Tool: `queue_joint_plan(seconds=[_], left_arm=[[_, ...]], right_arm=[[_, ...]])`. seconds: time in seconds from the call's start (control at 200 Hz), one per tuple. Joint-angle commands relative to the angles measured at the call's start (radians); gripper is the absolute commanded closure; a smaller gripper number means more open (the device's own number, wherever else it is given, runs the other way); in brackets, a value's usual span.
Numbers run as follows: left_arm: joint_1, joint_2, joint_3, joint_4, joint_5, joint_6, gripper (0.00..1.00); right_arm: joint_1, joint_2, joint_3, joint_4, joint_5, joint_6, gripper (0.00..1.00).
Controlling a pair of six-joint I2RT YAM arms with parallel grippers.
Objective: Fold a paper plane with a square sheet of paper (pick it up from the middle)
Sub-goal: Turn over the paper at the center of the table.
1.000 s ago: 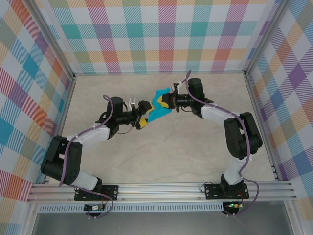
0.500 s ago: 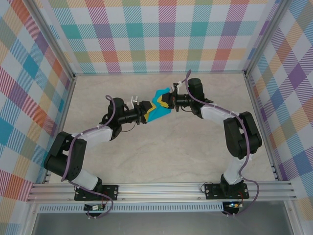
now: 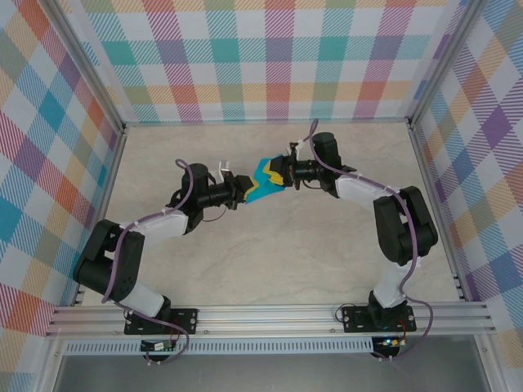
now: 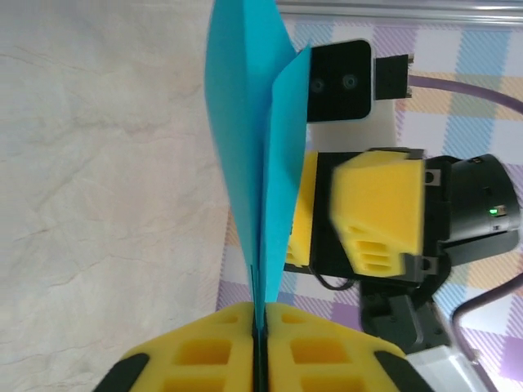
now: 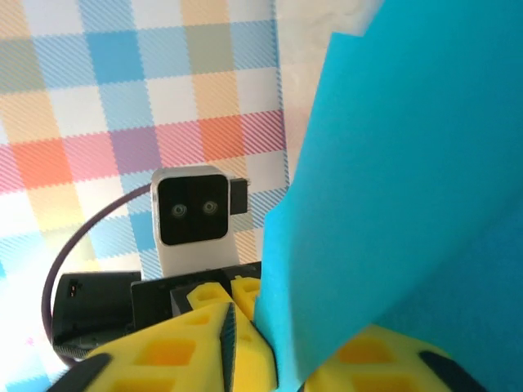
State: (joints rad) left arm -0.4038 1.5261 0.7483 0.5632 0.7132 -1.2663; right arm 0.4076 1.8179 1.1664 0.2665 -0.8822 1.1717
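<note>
Top external: both arms meet mid-table, above the marbled tabletop (image 3: 327, 245). The teal paper plane (image 3: 263, 181) is held up between the two claws, clear of the surface. Left gripper (image 3: 243, 189) is at its near-left end, right gripper (image 3: 280, 172) at its far-right end, and the claws face each other.

Left wrist: left gripper (image 4: 257, 335) is clamped tight on the paper plane (image 4: 245, 122). The yellow pads are pressed together with the folded edge pinched in the seam. The paper stands on edge away from the pads as two layers, creased, narrowing to a point at the bottom of the picture. The right gripper (image 4: 323, 219) sits opposite with its jaws parted and a dark gap between the two yellow fingers. One finger (image 4: 301, 214) is partly behind the paper's edge and the other finger (image 4: 380, 214) is well off to the side and blurred. Can't tell if the near finger touches the sheet.

Right wrist: the paper plane (image 5: 392, 204) covers the right half of the picture and drops down between the right gripper's (image 5: 278, 359) own yellow fingers. It looks released rather than pinched. The left gripper (image 5: 227, 290) faces this camera from beyond the paper's edge, with a white camera housing (image 5: 192, 211) above it.
</note>
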Motion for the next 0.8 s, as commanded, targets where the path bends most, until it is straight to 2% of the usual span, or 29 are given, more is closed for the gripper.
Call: queue_joint_plan(seconds=[0.0,0.07,0.18,0.325,0.445,0.57,0.68,0.795], left_arm=[[-0.003,-0.064,0.063,-0.262,-0.057,0.189,0.94],[-0.006,-0.094,0.127,-0.524,-0.139,0.357,0.95],[-0.025,-0.108,0.259,-0.905,-0.328,0.594,0.96],[-0.094,-0.066,0.434,-1.23,-0.645,0.776,0.96],[-0.166,0.015,0.554,-1.411,-0.947,0.816,0.96],[-0.245,0.13,0.663,-1.564,-1.236,0.795,0.96],[-0.285,0.239,0.728,-1.636,-1.35,0.761,0.95],[-0.32,0.345,0.771,-1.648,-1.351,0.741,0.95]], right_arm=[[-0.007,-0.052,0.027,-0.192,0.063,-0.128,0.57],[-0.012,-0.088,0.043,-0.34,0.152,-0.225,0.45],[-0.012,-0.15,0.049,-0.502,0.307,-0.342,0.31],[-0.011,-0.214,0.022,-0.603,0.46,-0.397,0.18],[-0.011,-0.246,-0.008,-0.642,0.538,-0.403,0.15],[-0.012,-0.268,-0.037,-0.663,0.592,-0.397,0.15],[-0.011,-0.278,-0.05,-0.681,0.622,-0.392,0.15],[-0.011,-0.282,-0.057,-0.694,0.642,-0.389,0.15]])
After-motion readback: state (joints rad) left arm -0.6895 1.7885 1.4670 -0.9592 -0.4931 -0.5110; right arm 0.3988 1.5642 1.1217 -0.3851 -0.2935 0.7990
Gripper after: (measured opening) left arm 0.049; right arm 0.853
